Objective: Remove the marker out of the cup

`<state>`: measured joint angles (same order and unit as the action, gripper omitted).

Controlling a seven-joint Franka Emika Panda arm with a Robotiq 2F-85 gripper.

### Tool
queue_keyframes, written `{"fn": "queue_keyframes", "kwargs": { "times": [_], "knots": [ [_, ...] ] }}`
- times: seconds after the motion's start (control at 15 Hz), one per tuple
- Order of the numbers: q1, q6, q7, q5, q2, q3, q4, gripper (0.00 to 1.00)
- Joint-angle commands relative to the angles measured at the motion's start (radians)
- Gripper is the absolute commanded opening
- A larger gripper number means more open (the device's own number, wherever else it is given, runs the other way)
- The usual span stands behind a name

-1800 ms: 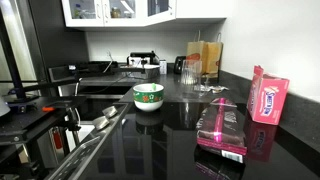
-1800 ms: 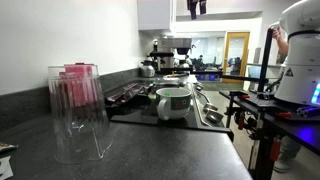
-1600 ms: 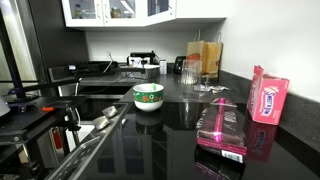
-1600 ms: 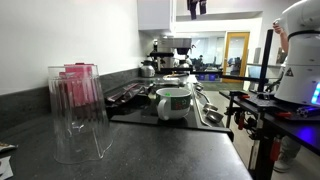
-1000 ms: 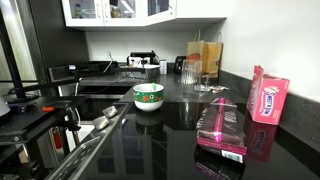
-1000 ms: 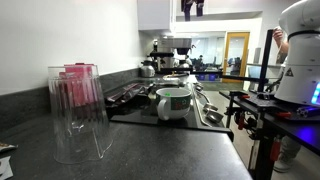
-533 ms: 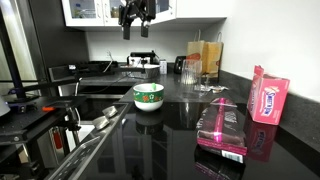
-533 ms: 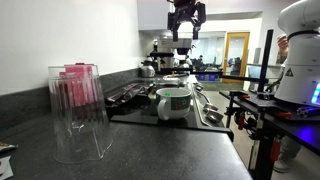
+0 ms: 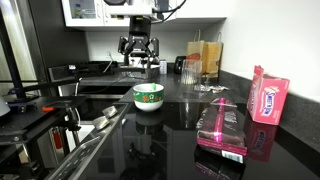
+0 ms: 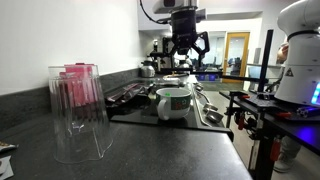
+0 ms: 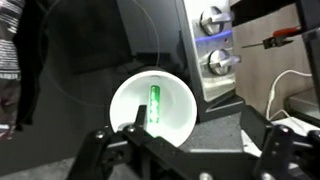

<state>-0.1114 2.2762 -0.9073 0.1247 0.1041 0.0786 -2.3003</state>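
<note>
The cup (image 9: pixel 148 96), squat with a white rim and a green patterned body, stands on the dark counter in both exterior views (image 10: pixel 173 102). In the wrist view it shows from above as a white bowl (image 11: pixel 176 120). The marker (image 11: pixel 155 103) lies inside it as a short stick that looks green here. My gripper (image 9: pixel 138 52) hangs open and empty well above the cup, also in an exterior view (image 10: pixel 185 57). In the wrist view its fingers (image 11: pixel 200 138) spread wide, with the cup near one finger.
A pink box (image 9: pixel 268 97) and a dark and pink packet (image 9: pixel 222 127) lie on the counter. Clear glass jars (image 10: pixel 78 112) stand close to the camera. Small appliances are at the back wall. An appliance with knobs (image 11: pixel 220 40) stands beside the cup.
The gripper has come down from the top edge of both exterior views to a spot above the cup. The cup has not moved.
</note>
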Motion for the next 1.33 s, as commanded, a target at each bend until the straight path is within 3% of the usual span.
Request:
{"fn": "queue_keyframes", "kwargs": {
  "times": [0.0, 0.4, 0.67, 1.27],
  "knots": [
    [0.012, 0.032, -0.025, 0.074, 0.077, 0.024, 0.037, 1.00],
    [0.030, 0.027, 0.036, 0.116, 0.218, 0.023, 0.141, 1.00],
    [0.025, 0.017, 0.084, 0.166, 0.298, 0.026, 0.210, 0.92],
    [0.014, 0.017, 0.183, 0.205, 0.352, 0.056, 0.248, 0.91]
  ]
}}
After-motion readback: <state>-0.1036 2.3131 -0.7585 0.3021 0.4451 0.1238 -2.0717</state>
